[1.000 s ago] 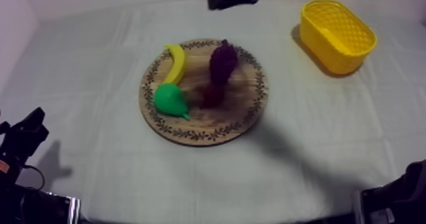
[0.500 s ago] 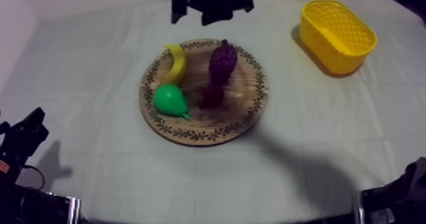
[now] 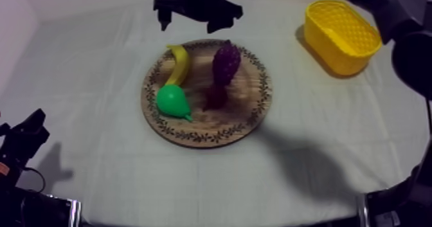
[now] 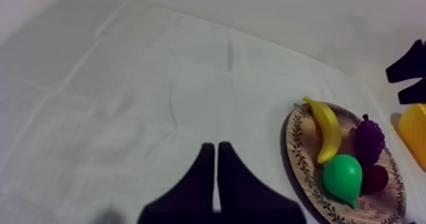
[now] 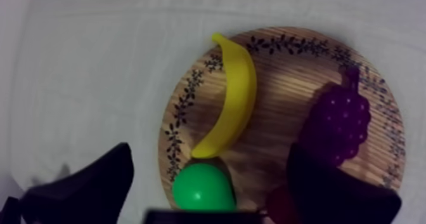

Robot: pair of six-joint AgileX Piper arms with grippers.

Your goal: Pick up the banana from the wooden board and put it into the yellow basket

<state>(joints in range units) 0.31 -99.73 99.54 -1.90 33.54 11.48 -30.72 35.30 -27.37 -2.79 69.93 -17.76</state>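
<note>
Banana lies on the round wooden board, along the board's edge on the side away from the yellow basket. It is curved, one tip at the patterned rim, the other just beside the pear; touching or not, cannot tell. No finger is on it.

Bunch of grapes also on the board, across its middle from the banana and apart from it. Small red fruit on the board between pear and grapes, close against the grapes' lower end. Basket stands on the cloth off the board, well apart from it, on the grapes' side.

Right gripper hangs just beyond the board's far rim, nearer the banana's end than the grapes. It is spread wide, with nothing held. From its own wrist view, banana and pear sit in the gap between the two black fingers, with bare board wood around them. No contact with any fruit.

Left gripper is low over bare cloth, well apart from the board, on the banana's side. It is pressed together into a narrow wedge, holding nothing.
</note>
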